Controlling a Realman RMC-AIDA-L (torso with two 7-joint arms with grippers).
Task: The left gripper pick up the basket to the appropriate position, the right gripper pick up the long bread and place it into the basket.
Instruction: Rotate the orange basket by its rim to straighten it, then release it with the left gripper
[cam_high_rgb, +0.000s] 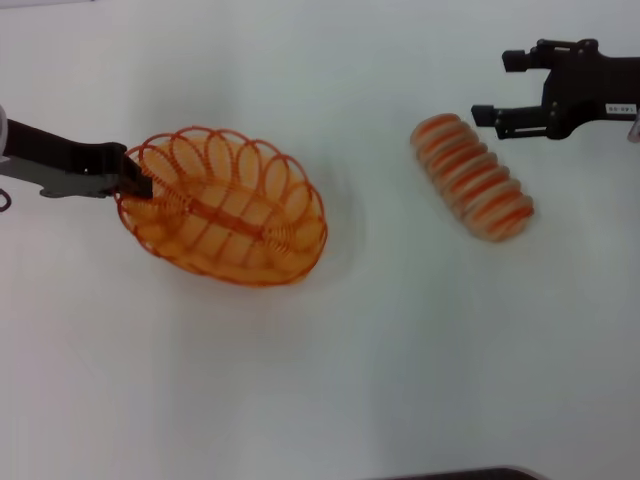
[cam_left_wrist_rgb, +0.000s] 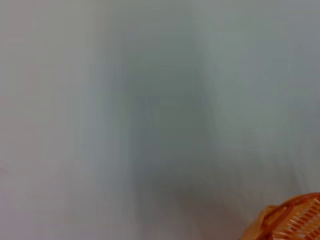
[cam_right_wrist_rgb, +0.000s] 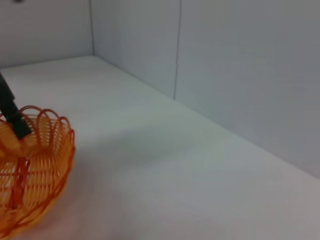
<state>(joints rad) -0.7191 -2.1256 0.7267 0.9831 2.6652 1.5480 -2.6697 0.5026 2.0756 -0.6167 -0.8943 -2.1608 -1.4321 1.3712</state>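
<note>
Step in hand: basket placement. The left end effector (cam_high_rgb: 138, 180) is clamped on the rim at the left end of the basket (cam_high_rgb: 225, 205), apparently carrying it, judging by the blur. The long bread (cam_high_rgb: 472, 176) lies on the bench (cam_high_rgb: 400, 340), well apart. The right end effector (cam_high_rgb: 490, 88) hangs spread wide just beside the bread's far end; next it must descend over the loaf.

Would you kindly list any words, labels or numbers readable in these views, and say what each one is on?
Small white label on the right gripper's arm, head view: dark marks, too small to read.
Basket, long bread, left gripper, white table: no text visible.
Both wrist views: none.
</note>
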